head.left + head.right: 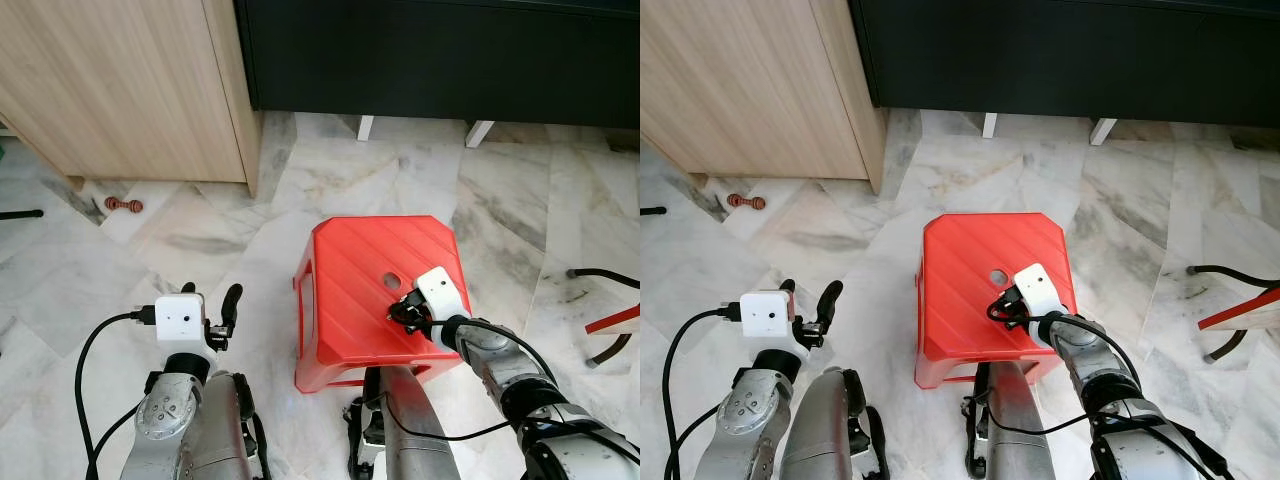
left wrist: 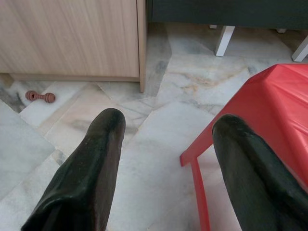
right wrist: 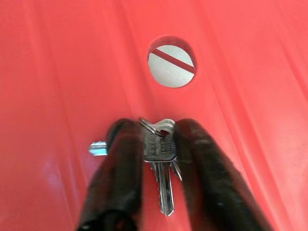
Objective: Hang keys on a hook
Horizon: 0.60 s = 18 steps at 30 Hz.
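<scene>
A small bunch of silver keys (image 3: 161, 147) on a ring lies on the top of a red plastic stool (image 1: 350, 270), just below the stool's round centre hole (image 3: 172, 61). My right gripper (image 1: 405, 312) reaches down onto the stool top and its two black fingers (image 3: 120, 163) press the keys from both sides. One key blade sticks out beside a finger. My left gripper (image 1: 210, 295) hovers open over the marble floor, left of the stool, with nothing between its fingers (image 2: 96, 159).
A light wooden cabinet (image 1: 130, 80) stands at the back left, with a dark cabinet (image 1: 450, 50) on white legs behind the stool. A small reddish wooden piece (image 1: 124, 205) lies on the floor. Curved black legs (image 1: 600, 275) and a red-edged wooden board of a piece of furniture show at the right.
</scene>
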Tool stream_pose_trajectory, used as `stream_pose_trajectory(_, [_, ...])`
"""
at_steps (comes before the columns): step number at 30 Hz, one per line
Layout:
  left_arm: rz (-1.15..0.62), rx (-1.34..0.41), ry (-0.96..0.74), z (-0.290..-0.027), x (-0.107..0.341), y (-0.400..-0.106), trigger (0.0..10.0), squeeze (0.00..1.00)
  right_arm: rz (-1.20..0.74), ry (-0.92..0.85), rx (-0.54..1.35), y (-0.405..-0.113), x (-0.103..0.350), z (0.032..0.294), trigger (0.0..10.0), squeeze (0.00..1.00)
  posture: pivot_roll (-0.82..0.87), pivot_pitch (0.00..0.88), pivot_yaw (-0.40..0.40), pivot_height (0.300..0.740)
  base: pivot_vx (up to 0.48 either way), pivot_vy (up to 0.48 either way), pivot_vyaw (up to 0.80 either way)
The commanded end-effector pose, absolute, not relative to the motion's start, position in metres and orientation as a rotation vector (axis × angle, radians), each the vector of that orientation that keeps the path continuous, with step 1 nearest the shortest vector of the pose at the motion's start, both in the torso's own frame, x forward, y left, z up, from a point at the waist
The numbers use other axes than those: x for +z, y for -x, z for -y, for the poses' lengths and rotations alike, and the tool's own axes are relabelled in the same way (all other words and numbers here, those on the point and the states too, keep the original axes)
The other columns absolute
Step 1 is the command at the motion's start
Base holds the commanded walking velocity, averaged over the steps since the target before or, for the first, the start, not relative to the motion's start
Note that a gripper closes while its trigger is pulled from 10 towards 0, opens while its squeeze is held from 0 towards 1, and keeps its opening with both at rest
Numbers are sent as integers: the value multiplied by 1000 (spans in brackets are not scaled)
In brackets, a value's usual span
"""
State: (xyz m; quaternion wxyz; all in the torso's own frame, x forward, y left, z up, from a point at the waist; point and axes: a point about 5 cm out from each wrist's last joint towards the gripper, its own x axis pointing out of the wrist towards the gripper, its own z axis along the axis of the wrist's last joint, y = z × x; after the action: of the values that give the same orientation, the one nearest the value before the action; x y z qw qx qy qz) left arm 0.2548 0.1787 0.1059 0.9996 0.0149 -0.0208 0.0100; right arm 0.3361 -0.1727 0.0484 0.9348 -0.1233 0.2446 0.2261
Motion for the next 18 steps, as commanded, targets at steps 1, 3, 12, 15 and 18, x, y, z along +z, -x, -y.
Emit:
stream_pose_trajectory(1, [17,27,-31,-179,102,-250,10000,0,-569,243,449,-326,34,178,0,0,-35,383,-90,619,0,0,0])
stream_pose_trajectory(3, [16,27,-31,-179,101,-250,10000,0,-567,241,450,-326,34,178,0,0,-37,382,-90,619,0,0,0])
stream_pose_trajectory(12, [18,27,-32,-179,101,-252,10000,0,-541,225,436,-327,36,176,0,0,-38,374,-89,619,0,0,0])
stream_pose_trajectory(15, [19,27,-33,-179,101,-253,10000,0,-525,223,433,-328,38,175,0,0,-37,370,-88,619,0,0,0])
stream_pose_trajectory(18, [21,27,-34,-179,102,-254,10000,0,-499,215,424,-330,40,174,0,0,-41,368,-89,619,0,0,0])
